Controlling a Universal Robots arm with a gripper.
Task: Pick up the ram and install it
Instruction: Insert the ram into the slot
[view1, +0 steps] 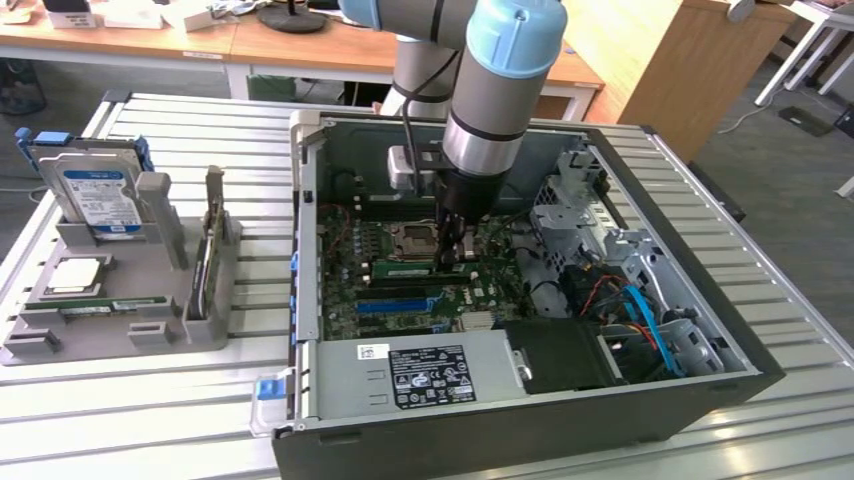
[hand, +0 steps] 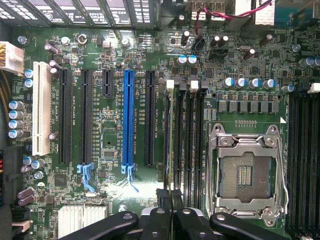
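I have the tool (view1: 454, 262) down inside the open computer case (view1: 534, 440), over the motherboard (view1: 367, 290) and just beside the processor socket (view1: 416, 237). Its fingers (hand: 157, 220) are drawn almost together and pinch the thin top edge of the ram (view1: 400, 268). The ram stands on edge along a memory slot between the blue slot (hand: 128, 117) and the socket. A white slot clip (hand: 170, 84) shows at its far end. I cannot tell whether the ram is fully seated.

Room around the tool is tight. The power supply (view1: 427, 375) runs along the near wall. The drive cage (view1: 587, 200) and loose orange and blue cables (view1: 641, 310) crowd the exterior view's right. The arm's wrist hides the board just behind the tool.

On the slatted table (view1: 134, 410), at the exterior view's left and apart from the case, sits a grey tray (view1: 200, 330). It holds a hard drive (view1: 94, 190) standing upright and a silver processor chip (view1: 78, 275) lying flat. A thin green strip (view1: 114, 304) lies along the tray's near side, but I cannot make out what it is.
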